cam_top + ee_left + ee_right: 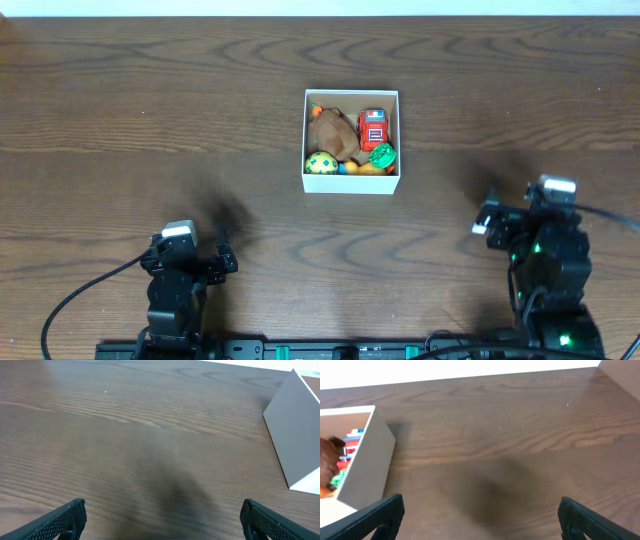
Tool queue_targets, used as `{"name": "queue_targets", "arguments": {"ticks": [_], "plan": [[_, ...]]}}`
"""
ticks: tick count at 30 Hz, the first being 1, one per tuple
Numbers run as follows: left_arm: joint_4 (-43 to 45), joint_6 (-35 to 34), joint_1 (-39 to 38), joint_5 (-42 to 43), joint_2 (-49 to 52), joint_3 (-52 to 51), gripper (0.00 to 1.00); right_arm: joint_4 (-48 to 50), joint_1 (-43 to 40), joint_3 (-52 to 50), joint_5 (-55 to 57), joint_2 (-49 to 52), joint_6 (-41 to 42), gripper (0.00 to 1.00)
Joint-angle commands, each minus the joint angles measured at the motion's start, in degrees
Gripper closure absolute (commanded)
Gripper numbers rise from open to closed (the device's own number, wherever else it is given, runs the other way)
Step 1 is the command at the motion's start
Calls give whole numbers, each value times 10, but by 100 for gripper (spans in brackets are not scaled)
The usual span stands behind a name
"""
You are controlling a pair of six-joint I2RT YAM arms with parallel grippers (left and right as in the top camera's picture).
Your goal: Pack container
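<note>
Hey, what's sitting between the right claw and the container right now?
Nothing: only bare wooden table separates the right claw from the container, as the right wrist view shows.

Lighting's pretty even and soft, just blurry dark shadows on the bench [150,420] under each wrist cam, no glare.

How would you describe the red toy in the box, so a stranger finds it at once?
Near the middle of the wooden table stands a small square white container full of toys. Look in its far right corner: the red toy vehicle lies there, right of the brown plush and beyond a green toy. It alone is red and boxy.
</note>
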Motion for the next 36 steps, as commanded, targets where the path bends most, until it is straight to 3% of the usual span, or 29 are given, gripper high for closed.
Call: {"name": "queue_targets", "arguments": {"ticks": [1,20,36], "plan": [[2,5,2,-2,-3,-10,2,3,-2,-39,2,-42,-12,1],[2,5,2,-2,-3,-10,2,10,-29,-182,-10,-238,-12,1],[2,5,2,-2,-3,-10,2,10,-30,-193,-12,-252,-12,1]]}}
